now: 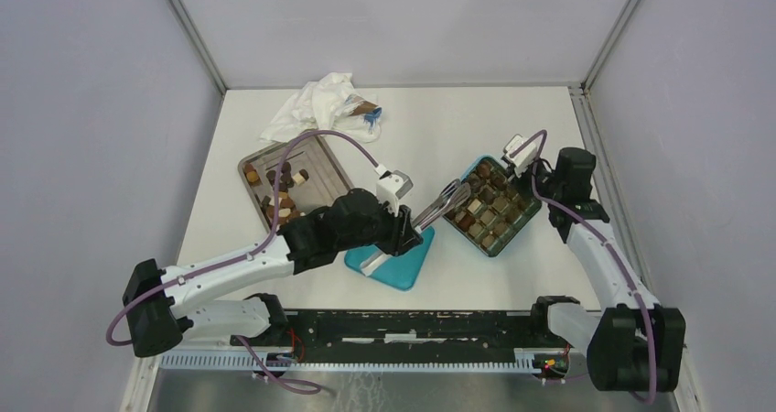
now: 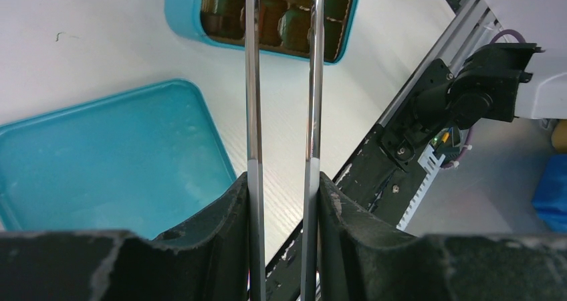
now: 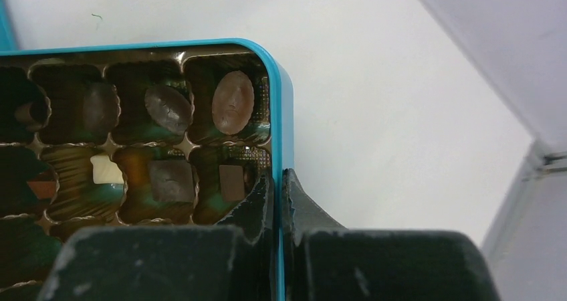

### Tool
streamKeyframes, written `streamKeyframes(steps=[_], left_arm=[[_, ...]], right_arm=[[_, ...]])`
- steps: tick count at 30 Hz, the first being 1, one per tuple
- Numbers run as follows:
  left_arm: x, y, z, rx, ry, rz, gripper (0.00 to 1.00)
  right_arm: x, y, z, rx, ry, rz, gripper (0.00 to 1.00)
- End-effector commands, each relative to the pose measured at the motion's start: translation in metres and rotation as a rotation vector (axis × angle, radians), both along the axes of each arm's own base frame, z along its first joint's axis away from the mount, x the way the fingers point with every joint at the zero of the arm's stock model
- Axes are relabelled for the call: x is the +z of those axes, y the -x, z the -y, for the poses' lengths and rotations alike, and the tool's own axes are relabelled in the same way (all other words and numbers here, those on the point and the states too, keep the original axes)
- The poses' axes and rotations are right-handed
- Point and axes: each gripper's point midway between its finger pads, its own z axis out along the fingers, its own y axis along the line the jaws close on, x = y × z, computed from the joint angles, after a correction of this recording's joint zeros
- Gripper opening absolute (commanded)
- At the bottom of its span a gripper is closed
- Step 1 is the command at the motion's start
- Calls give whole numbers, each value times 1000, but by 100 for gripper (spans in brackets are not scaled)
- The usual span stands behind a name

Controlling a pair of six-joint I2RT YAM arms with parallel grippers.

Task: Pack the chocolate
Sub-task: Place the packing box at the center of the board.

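Metal tongs [image 1: 441, 205] are held around their middle by my left gripper [image 1: 405, 232], which is shut on them; both arms [image 2: 253, 80] run between the fingers [image 2: 220, 214] out over the teal box [image 2: 180, 13]. The tongs' tips are out of the wrist view, so I cannot tell if they hold anything. The teal box [image 1: 519, 232] has chocolate [image 3: 233, 102] in its compartments. My right gripper [image 3: 281, 180] is shut on the box's wall [image 3: 286, 114] at a corner. More chocolate [image 1: 279, 192] lies on the metal tray [image 1: 316, 156] at the left.
The teal lid [image 1: 403, 264] lies flat under my left wrist, beside the box. A crumpled white cloth with wrappers [image 1: 316, 105] sits at the back, behind the tray. A black rail [image 1: 412, 325] runs along the near edge.
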Motion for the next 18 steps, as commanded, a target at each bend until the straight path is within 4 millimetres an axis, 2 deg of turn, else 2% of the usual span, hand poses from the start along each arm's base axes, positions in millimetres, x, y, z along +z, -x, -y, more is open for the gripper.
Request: streamKeyframes(steps=[1, 5, 9, 13, 18], left_arm=[[31, -11, 18, -2, 88, 119, 2], [27, -13, 28, 0, 97, 106, 2], [20, -17, 38, 3, 94, 85, 2], [13, -22, 50, -5, 80, 70, 2], [8, -26, 70, -33, 68, 51, 2]], right_arm=[[3, -23, -12, -23, -149, -139, 0], [-28, -32, -9, -106, -206, -298, 0], [-51, -38, 4, -198, -182, -357, 0], [-75, -38, 10, -252, -180, -432, 0], [-96, -34, 4, -238, -198, -530, 14]])
